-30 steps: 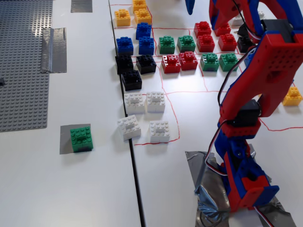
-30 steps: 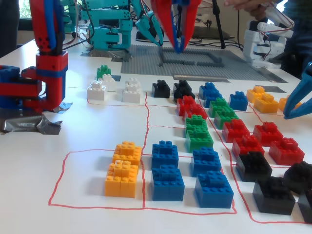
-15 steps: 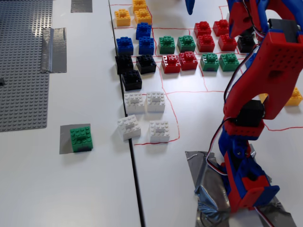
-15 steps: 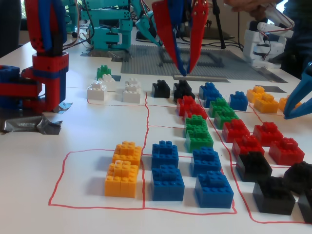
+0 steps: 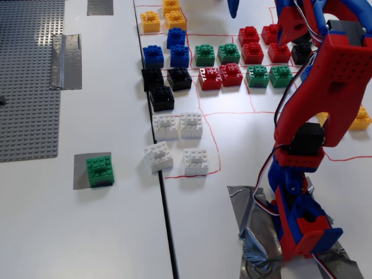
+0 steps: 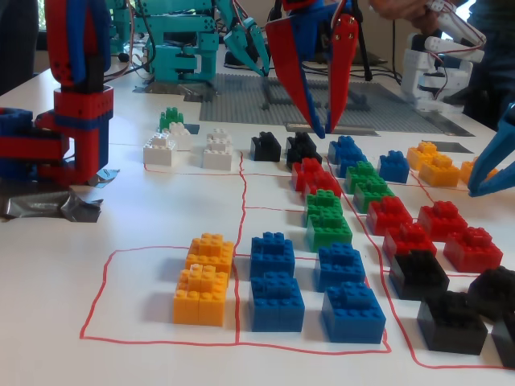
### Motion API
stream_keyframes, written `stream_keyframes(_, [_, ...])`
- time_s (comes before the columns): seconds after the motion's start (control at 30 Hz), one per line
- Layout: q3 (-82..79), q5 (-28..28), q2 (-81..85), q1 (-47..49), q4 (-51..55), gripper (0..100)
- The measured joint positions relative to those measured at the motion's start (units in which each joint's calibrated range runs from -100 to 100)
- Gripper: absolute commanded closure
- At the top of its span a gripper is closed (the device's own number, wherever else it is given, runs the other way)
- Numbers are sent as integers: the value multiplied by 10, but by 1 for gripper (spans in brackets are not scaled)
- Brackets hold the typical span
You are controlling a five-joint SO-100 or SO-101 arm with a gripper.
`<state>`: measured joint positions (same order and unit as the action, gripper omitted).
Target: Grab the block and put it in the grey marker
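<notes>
**Green block sits on grey marker, gripper empty above the sorted bricks**

The arm [image 5: 325, 116] rises from its taped base at the right of a fixed view. A studded baseplate [image 5: 29, 75] fills the far left, with silver tape [image 5: 67, 61] on its edge. Between them, red-lined boxes hold sorted bricks [image 5: 180, 136]. The gripper [image 6: 322, 121] hangs above the black bricks [image 6: 283, 147], fingers slightly parted, holding nothing. The block [image 5: 100, 170] rests on the marker [image 5: 81, 171], towards its right edge, well apart from the gripper.
</notes>
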<state>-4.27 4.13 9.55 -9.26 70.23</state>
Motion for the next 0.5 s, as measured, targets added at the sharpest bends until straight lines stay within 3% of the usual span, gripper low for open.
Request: stream_keyframes(0.5, [-5, 15, 0, 14, -22, 100])
